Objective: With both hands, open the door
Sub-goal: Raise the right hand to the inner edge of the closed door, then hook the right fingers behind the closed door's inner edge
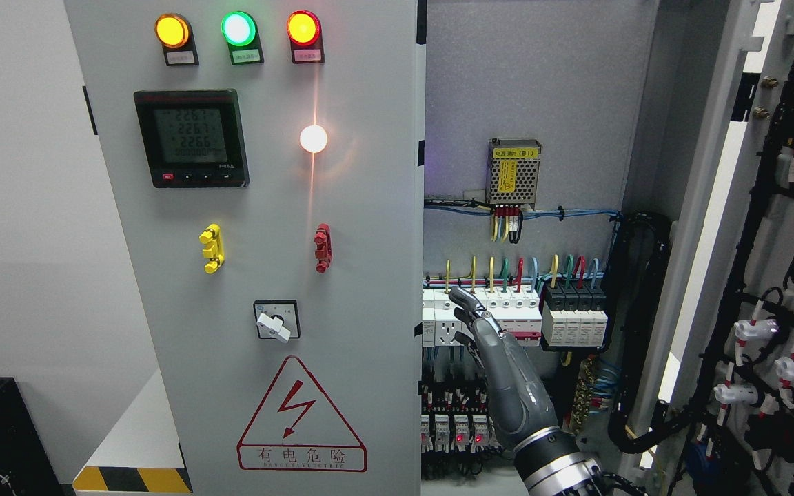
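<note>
Left door stands shut beside right robot hand.

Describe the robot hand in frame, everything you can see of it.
The right hand comes up from the lower right on a dark wrist with a metal ring. It is grey, smooth and jointed, plastic or metal by its look. Its fingers are extended and close together, holding nothing, pointing up and left inside the open cabinet. The fingertips lie in front of the row of white breakers; contact cannot be told. No other hand shows.
</note>
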{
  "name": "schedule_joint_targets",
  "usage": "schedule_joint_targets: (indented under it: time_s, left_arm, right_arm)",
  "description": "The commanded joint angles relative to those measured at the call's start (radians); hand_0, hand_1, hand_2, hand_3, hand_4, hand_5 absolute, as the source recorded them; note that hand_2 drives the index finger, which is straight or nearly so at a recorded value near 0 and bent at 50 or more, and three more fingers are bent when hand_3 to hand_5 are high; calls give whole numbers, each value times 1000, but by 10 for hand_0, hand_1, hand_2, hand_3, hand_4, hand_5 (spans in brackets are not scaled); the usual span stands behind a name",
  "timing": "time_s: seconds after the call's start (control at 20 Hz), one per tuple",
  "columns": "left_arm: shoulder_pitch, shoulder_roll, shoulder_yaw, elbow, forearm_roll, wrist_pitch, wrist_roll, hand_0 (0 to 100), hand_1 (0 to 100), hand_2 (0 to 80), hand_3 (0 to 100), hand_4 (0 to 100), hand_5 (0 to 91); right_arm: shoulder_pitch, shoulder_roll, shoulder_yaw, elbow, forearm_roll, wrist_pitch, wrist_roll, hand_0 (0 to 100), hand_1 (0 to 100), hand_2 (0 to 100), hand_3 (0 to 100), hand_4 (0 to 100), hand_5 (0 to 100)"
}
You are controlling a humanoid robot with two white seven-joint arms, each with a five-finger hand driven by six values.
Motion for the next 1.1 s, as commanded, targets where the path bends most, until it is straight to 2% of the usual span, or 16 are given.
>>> schedule_joint_targets:
  time_s: [0.0,0.75,0.9,1.05]
  left_arm:
    - [0,0,0,0,0,0,0,0,0,0,0,0,0]
    - [0,0,0,0,0,0,0,0,0,0,0,0,0]
    - [0,0,0,0,0,0,0,0,0,0,0,0,0]
    - [0,0,0,0,0,0,0,0,0,0,0,0,0]
  right_arm:
    - [-81,-11,5,139,-27,9,0,191,0,0,0,0,0]
    - [-175,-28,-1,227,-106,9,7,191,0,0,0,0,0]
    - [-186,-27,-6,248,-106,9,55,191,0,0,0,0,0]
    - [-197,-27,-6,260,-106,9,73,191,0,0,0,0,0]
